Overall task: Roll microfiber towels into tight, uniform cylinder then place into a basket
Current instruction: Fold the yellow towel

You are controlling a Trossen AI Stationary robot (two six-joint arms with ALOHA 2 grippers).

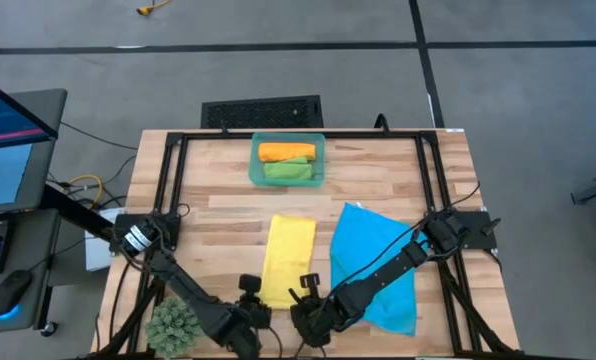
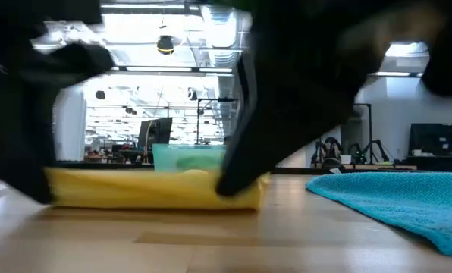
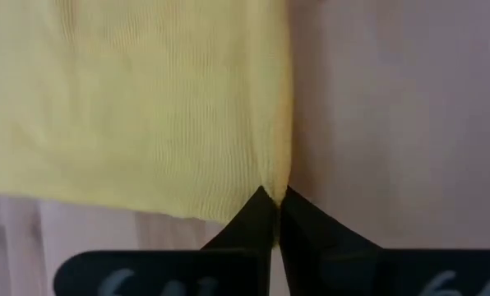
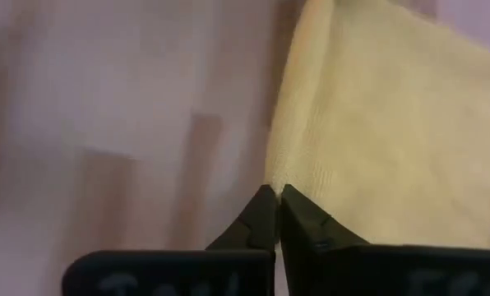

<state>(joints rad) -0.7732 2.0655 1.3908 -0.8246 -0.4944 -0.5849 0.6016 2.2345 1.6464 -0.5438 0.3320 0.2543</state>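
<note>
A yellow towel [image 1: 288, 258] lies as a long folded strip at the table's near middle, running near to far. My left gripper [image 1: 261, 300] is shut at its near left corner and my right gripper [image 1: 306, 293] is shut at its near right corner. A blue towel [image 1: 373, 265] lies spread flat to the right. At the far middle, the teal basket [image 1: 254, 165] holds an orange roll [image 1: 286, 152] and a green roll [image 1: 288, 172]. In the low view the yellow towel [image 2: 154, 189] lies in front of the basket [image 2: 184, 155]. My left gripper pinches the yellow towel's near left corner [image 3: 265, 177] between its two fingertips, slanting down from the near side. The rest of the towel lies on the table. My right gripper pinches the near right corner [image 4: 282, 173] the same way, fingertips [image 4: 261, 205] closed right at the hem, slanting down from the near side.
A spiky green plant ball [image 1: 173, 325] sits at the near left corner beside my left arm. A black frame [image 1: 173, 170] runs around the tabletop. Bare wood lies between the yellow towel and the basket. A monitor and keyboard stand beyond the left edge.
</note>
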